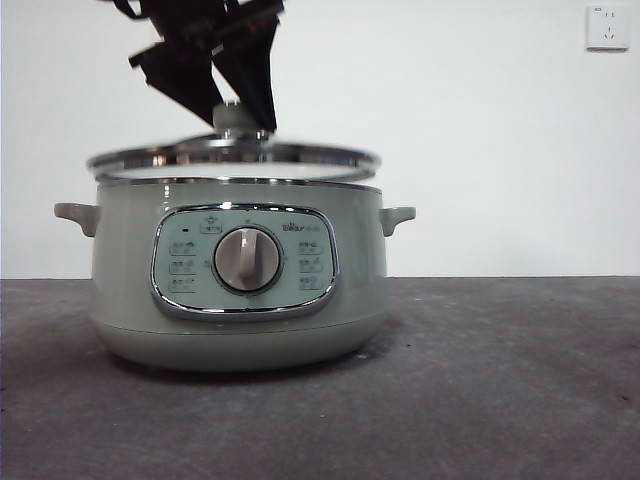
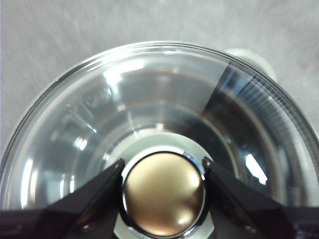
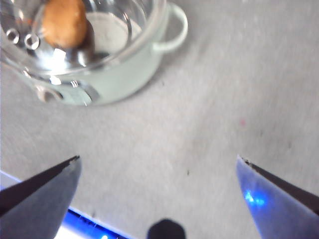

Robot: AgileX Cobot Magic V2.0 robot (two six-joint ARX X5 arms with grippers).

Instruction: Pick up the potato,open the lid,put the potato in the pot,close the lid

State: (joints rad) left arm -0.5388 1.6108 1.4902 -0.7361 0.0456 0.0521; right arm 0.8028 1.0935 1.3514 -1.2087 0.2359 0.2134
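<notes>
The sage-green pot [image 1: 240, 300] stands on the dark table with its dial facing the front view. The glass lid [image 1: 235, 160] hangs a thin gap above the pot's rim. My left gripper [image 1: 240, 120] comes down from above and is shut on the lid's knob [image 2: 163, 194], one jaw on each side. In the right wrist view the orange-brown potato [image 3: 64, 22] lies inside the pot [image 3: 124, 74], seen through the glass. My right gripper [image 3: 158, 158] is open and empty over bare table, off to the side of the pot.
The grey table [image 1: 500, 380] stretches to the right of the pot. A white wall with a socket [image 1: 607, 27] stands behind. One pot handle [image 3: 174, 30] sticks out toward the right gripper's side.
</notes>
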